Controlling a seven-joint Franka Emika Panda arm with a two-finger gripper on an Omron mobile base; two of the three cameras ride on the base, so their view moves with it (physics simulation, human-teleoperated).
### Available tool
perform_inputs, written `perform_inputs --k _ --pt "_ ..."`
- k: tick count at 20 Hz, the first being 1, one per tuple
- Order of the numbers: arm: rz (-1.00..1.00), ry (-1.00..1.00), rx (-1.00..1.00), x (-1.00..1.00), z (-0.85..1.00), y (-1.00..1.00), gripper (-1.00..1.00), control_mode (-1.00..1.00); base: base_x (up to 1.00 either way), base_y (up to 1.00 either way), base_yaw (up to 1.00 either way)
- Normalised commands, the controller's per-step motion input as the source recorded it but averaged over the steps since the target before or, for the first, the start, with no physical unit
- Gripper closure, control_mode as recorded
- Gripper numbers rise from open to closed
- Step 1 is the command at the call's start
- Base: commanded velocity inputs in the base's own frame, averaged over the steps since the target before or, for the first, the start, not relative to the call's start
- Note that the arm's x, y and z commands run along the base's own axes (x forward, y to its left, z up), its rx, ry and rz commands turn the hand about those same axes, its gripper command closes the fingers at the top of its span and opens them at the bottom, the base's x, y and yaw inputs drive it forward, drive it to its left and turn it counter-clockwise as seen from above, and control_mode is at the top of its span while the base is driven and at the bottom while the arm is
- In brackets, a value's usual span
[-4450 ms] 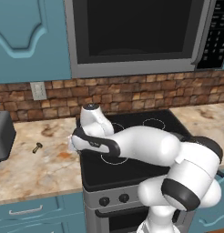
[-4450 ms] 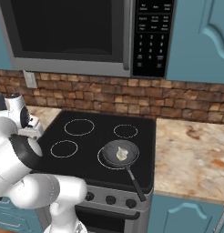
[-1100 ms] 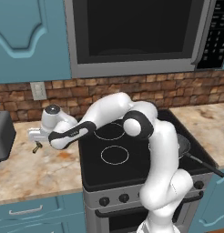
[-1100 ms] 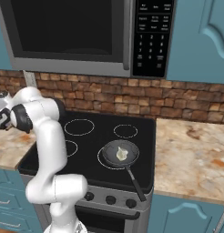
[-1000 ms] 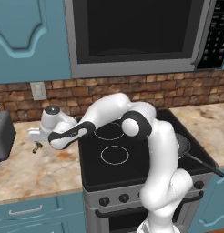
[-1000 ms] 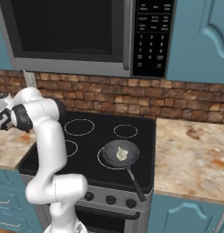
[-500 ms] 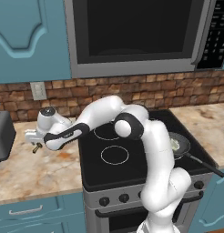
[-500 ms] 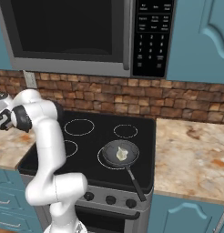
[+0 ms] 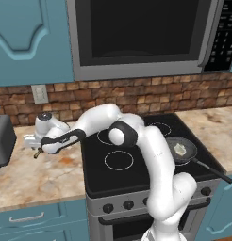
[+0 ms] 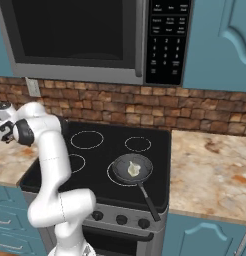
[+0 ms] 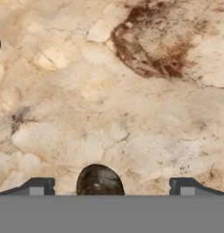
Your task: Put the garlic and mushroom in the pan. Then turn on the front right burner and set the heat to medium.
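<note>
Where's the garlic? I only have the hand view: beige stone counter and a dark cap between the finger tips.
Observer: The garlic already lies in the pan on the stove.
Operator: Which burner is the pan on?
Observer: The front right burner, the largest ring on the cooktop.
Operator: And where does the gripper stand?
Observer: The gripper is over the counter left of the stove, open, jaws astride the mushroom.

A home kitchen is shown; a black glass cooktop point(image 10: 110, 150) with knobs is set between mottled stone counters point(image 10: 210, 170), a built-in microwave point(image 9: 141, 35) is hung above it, a brick backsplash point(image 10: 145, 112) is laid behind, and teal cabinets point(image 9: 28, 37) are fitted around.
</note>
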Motion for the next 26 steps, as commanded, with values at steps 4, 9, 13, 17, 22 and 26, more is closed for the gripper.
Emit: perform_inputs --k 4,9,13,17,22,26 --pt "-0.02 0.03 -0.02 0.11 0.0 0.2 -1.0 -1.0 0.0 0.0 0.0" --pt "0.0 0.09 -0.02 -0.1 -0.01 0.08 -1.0 -1.0 0.0 0.0 0.0" --pt "-0.09 0.02 0.0 -0.09 0.0 -0.08 -1.0 -1.0 0.0 0.0 0.0" --pt "-0.14 0.0 0.0 -0.13 -0.02 -0.08 -1.0 -1.0 0.0 0.0 0.0" --pt "-0.11 0.0 0.0 -0.42 -0.1 0.0 -1.0 -1.0 0.0 0.0 0.0" --pt "-0.11 0.0 0.0 -0.12 -0.23 -0.02 -1.0 -1.0 0.0 0.0 0.0"
